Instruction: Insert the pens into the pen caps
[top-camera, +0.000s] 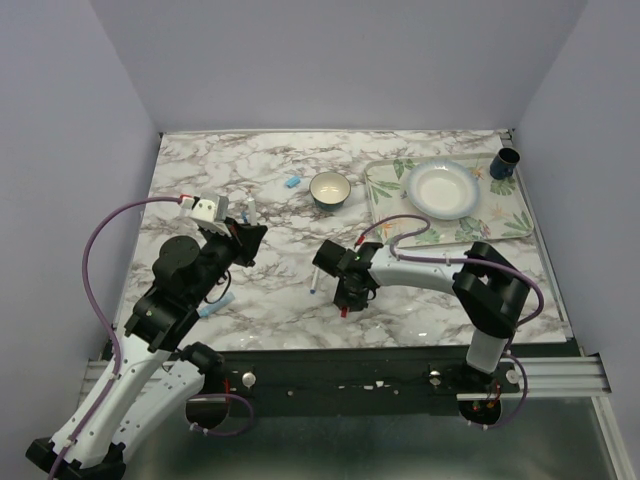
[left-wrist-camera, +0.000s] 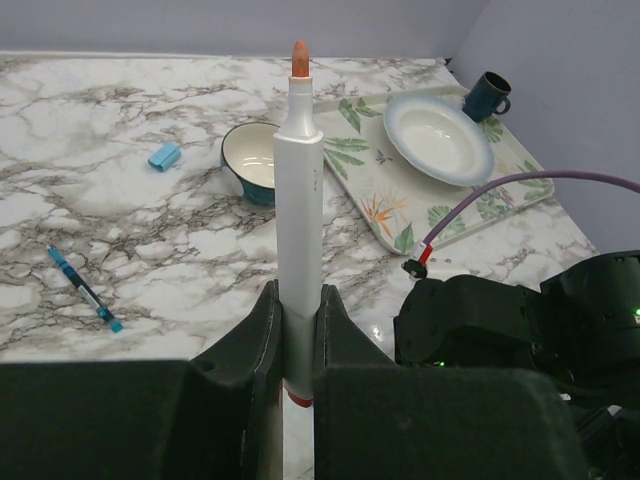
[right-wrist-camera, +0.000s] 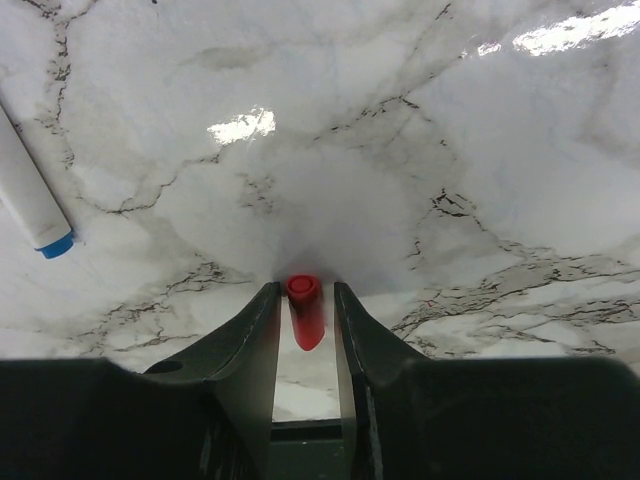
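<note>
Left pincer: my left pincer (left-wrist-camera: 297, 300) is nearly closed, clamped on the lower barrel of the red-tipped pen (left-wrist-camera: 298, 190). The pen stands straight out beyond my fingertips, tip pointing away from me.
Right pincer: my right pincer (right-wrist-camera: 305, 292) is partly closed around the red cap (right-wrist-camera: 305, 312), which is still on the marble table (right-wrist-camera: 450, 150), not yet held.
Pen handling: light, stiff, smooth plastic, probably slippery. Gripping low on the barrel leaves the tip end free, but a sideways push could pivot it.
Cap handling: tiny, light and rigid. I judge it could twist or pop out under end load, so it is best held across its closed end.
Others: the blue-ended pen (right-wrist-camera: 28, 195) lies well left of my right pincer. The blue cap (left-wrist-camera: 165, 155) lies ahead of my left pincer.
</note>
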